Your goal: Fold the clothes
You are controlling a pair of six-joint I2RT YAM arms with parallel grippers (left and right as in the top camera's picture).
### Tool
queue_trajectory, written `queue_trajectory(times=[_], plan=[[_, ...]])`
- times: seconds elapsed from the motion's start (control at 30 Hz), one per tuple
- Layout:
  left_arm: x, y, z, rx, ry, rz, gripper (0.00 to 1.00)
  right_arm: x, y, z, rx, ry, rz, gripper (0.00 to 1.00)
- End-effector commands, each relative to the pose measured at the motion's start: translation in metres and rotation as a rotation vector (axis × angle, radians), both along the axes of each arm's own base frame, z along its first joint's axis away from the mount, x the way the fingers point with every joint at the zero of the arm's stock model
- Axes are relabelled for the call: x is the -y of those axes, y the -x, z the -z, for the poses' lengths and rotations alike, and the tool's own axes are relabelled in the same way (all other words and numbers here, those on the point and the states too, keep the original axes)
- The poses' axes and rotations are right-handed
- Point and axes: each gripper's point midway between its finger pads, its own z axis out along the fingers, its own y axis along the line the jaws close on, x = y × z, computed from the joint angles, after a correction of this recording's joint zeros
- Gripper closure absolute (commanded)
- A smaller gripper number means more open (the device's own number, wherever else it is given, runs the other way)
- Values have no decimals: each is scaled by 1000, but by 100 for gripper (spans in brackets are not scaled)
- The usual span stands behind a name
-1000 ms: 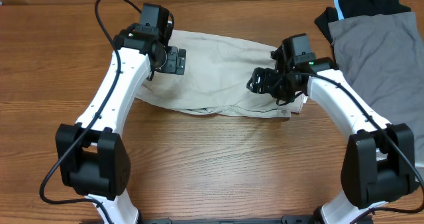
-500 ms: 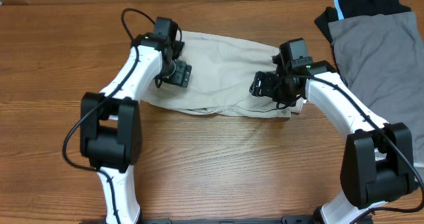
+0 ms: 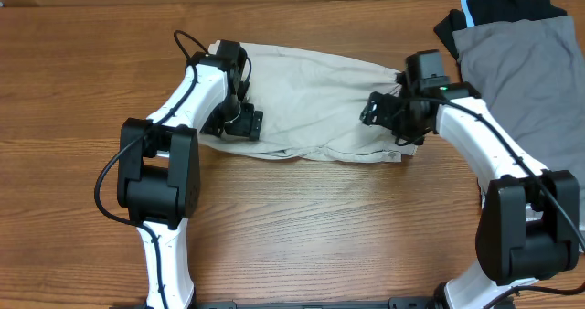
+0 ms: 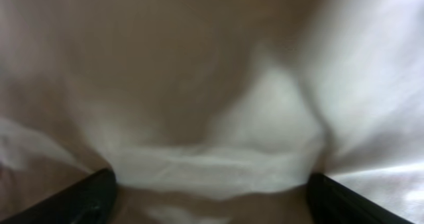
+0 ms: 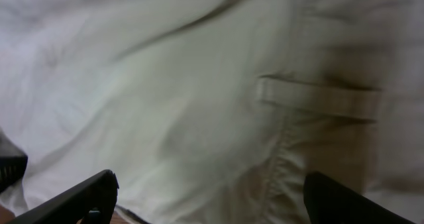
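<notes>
Overhead: rumpled, oblong beige cotton shorts on woodgrain table.

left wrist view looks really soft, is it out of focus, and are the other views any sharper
left wrist: strongly blurred, the shorts fill the frame as soft pale folds; right wrist: milder softness, a belt loop and seams readable; overhead: sharp, evenly lit, wood grain of the table clear
</notes>
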Motion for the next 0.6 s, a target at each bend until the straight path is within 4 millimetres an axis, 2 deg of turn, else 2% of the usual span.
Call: queue_trajectory(times=[0.0,0.23,0.4,0.5,0.57], plan=[[-7,11,3,-58,-15,-48,3,17,-3,-2,5,11,49,6],[-13,27,1,-128,-35,-88,2,51,-9,-2,10,14,123,3],[-12,25,-2,-124,-22,-99,2,70,-11,-2,33,31,94,0],[-8,19,-18,-120,3,-104,2,78,-11,-3,38,34,99,0],[-6,10,-35,-97,7,-103,0,81,-13,-3,48,30,92,0]])
